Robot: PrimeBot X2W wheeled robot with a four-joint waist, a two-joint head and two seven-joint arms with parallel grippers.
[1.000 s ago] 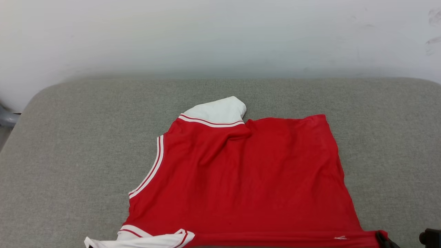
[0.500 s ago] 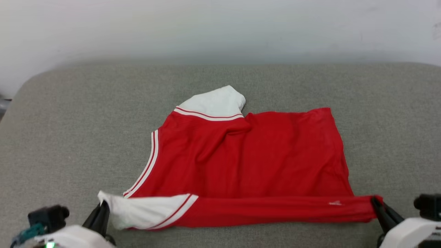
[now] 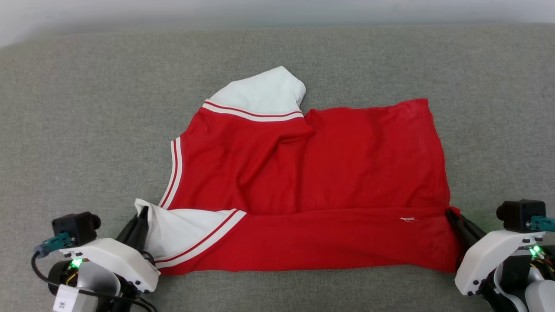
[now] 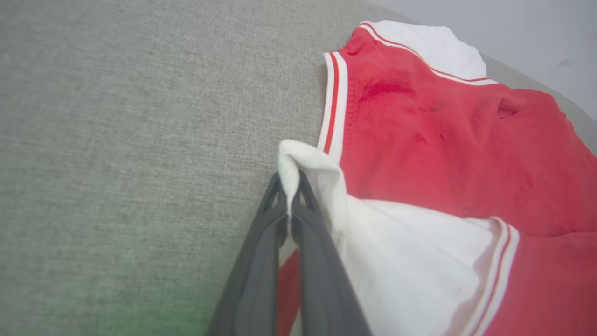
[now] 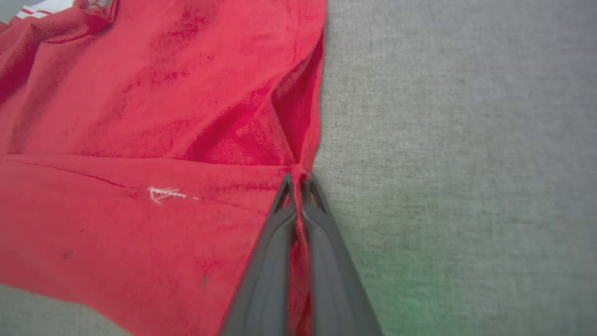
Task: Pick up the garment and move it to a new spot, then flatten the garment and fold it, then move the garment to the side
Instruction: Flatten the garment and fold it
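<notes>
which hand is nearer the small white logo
Right. The right hand pinches the garment edge beside the logo; the left hand grips the white sleeve, far across.

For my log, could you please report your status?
Left gripper shut on white sleeve. Right gripper shut on red corner. Near edge of shirt folded over. Nothing blocking.

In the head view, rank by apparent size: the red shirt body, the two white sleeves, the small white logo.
Largest: red shirt body.
Next: far sleeve and near sleeve. They look alike and the near one is bunched, so unranked.
Smallest: logo.
</notes>
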